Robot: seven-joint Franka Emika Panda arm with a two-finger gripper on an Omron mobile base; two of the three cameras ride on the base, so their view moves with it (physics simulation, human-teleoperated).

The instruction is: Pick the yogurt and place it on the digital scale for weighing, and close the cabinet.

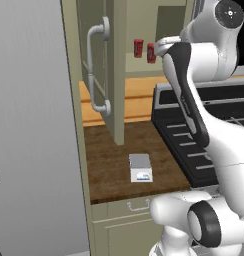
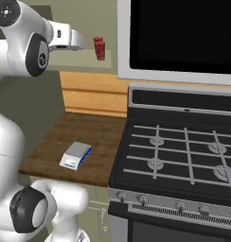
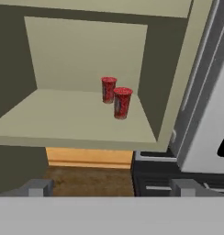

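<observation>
The tool, seemingly spread wide and empty, faces the yogurt.

Scale on counter — cups on shelf

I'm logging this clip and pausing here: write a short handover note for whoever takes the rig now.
Gripper: empty, jaws apart, raised in front of the open cabinet, short of the cups.
Yogurt: two near-identical red cups stand side by side on the cabinet shelf, right of centre; nearer cup, rear cup. I can't tell which one is the yogurt.
Scale: on the wooden counter left of the stove, top plate bare.
Cabinet door: open, swung out to the left.
Done: nothing yet.
Left: grasp the yogurt, set it on the scale, close the door.
</observation>
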